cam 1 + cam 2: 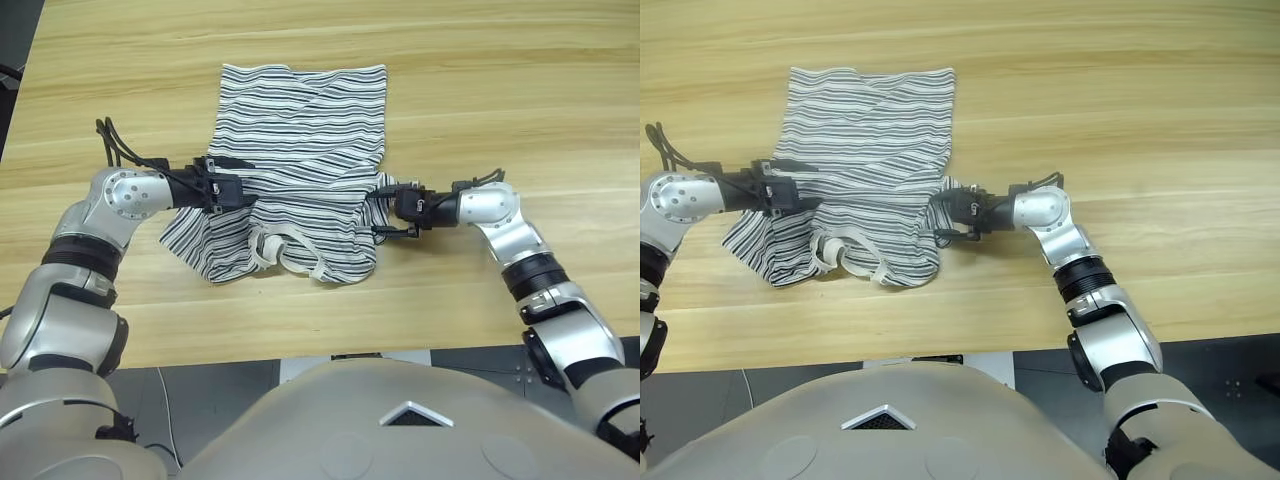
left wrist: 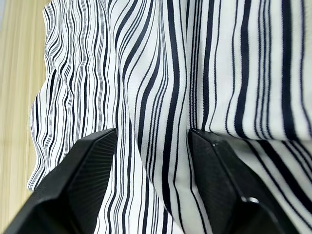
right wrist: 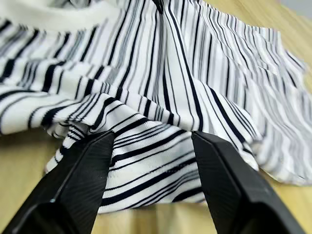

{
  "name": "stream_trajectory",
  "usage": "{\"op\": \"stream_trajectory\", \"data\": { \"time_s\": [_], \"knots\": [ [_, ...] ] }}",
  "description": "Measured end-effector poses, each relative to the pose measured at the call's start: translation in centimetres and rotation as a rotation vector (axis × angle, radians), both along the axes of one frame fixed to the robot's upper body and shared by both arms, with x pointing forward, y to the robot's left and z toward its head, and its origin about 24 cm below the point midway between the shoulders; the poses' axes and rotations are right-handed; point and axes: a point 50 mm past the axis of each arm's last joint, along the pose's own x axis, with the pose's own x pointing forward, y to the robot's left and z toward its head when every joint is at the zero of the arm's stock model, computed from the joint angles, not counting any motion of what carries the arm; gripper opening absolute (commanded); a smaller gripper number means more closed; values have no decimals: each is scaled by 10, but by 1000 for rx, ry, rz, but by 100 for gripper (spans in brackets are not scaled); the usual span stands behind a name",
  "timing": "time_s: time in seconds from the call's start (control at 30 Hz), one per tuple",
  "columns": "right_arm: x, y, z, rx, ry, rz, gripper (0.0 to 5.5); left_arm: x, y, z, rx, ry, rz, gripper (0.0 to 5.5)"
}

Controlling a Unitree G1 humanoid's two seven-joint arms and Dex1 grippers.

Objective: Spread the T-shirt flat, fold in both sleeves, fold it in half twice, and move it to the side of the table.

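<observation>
A black-and-white striped T-shirt [image 1: 300, 130] lies on the wooden table [image 1: 520, 90], its far half flat and its near half rumpled, with the white collar [image 1: 272, 248] toward me. My left gripper [image 1: 238, 193] is at the shirt's left side near the left sleeve [image 1: 190, 235]; its open fingers [image 2: 87, 170] straddle a ridge of cloth [image 2: 156, 87]. At the right sleeve [image 1: 385, 185] my right gripper [image 1: 382, 210] is open, and a bunched fold [image 3: 146, 161] lies between its fingers [image 3: 224, 185].
Bare wood surrounds the shirt, with wide room to the right [image 1: 540, 150] and beyond its hem. The table's front edge [image 1: 300, 352] runs close below the collar; the left edge [image 1: 20, 110] is beside my left arm.
</observation>
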Motion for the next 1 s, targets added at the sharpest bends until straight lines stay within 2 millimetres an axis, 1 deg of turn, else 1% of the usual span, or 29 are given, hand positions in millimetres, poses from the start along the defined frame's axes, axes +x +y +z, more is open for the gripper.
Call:
{"op": "stream_trajectory", "data": {
  "time_s": [0.07,0.17,0.3,0.4,0.43,0.47,0.5,0.57,0.67,0.7,0.83,0.93,1.0],
  "knots": [
    [1,-18,6,-63,-33,-4,292,0,-1,0,-2,0,-1,277],
    [-5,-53,15,-176,-59,-15,292,0,-1,0,-2,-1,-1,277],
    [-14,-72,24,-254,-46,3,292,1,-2,0,0,-1,-1,277],
    [-25,-77,27,-254,25,25,292,-2,-7,1,3,-2,-20,277],
    [-26,-76,27,-254,29,28,292,-4,-12,2,1,-2,-42,277],
    [-27,-76,27,-254,35,28,292,-11,-20,2,-3,-1,-87,277],
    [-27,-76,27,-253,41,24,292,-19,-28,3,-4,3,-140,277],
    [-29,-76,27,-244,63,19,292,-44,-46,8,11,43,-276,277],
    [-33,-80,26,-242,93,13,292,-76,-66,15,66,91,-435,277],
    [-33,-82,27,-248,95,8,292,-77,-69,17,84,82,-448,277],
    [-33,-85,28,-257,97,0,292,-75,-69,19,117,53,-445,277],
    [-33,-88,29,-266,101,-8,292,-70,-66,20,142,36,-420,277],
    [-34,-90,30,-264,103,-18,292,-62,-63,22,158,11,-386,277]
  ]
}}
